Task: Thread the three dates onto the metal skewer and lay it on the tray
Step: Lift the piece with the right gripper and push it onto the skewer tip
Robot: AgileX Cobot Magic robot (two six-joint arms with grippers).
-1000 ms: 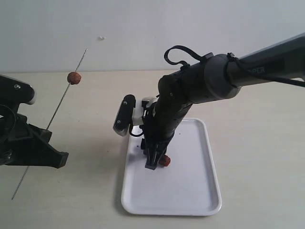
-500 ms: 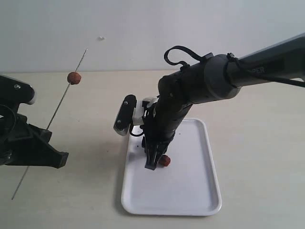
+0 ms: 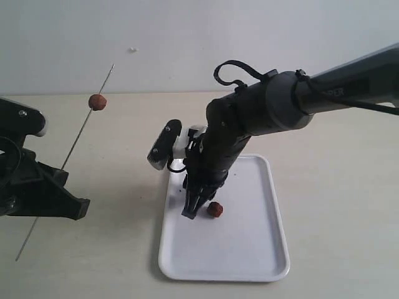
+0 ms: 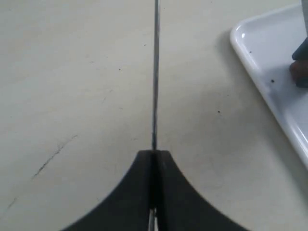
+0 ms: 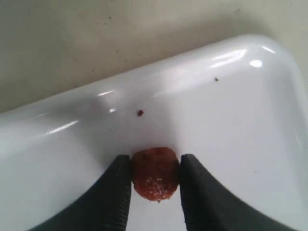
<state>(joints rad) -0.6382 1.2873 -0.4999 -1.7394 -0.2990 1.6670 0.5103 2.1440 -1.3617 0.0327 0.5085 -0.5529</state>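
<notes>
The left claw is fully closed on the metal skewer, which passes between its two pressed-together fingers. In the exterior view the skewer runs at a slant on the left side of the scene, well apart from the tray; its upper end points toward the back wall and its lower end extends past the claw. One threaded date sits on the upper part of the rod, well above the clamping point and short of the tip. The white tray rests flat on the pale surface near the middle of the scene. The right arm reaches down over the left half of the tray with the right claw pointed downward. In the right wrist view, a loose date lies on the tray floor directly between the two black fingers. Both fingers are at its flanks, but the claw is still closing around it, and a grip cannot be confirmed. A small dark speck lies on the tray floor beyond the loose date, near the rim. A third date is visible on the tray beside the right claw.
</notes>
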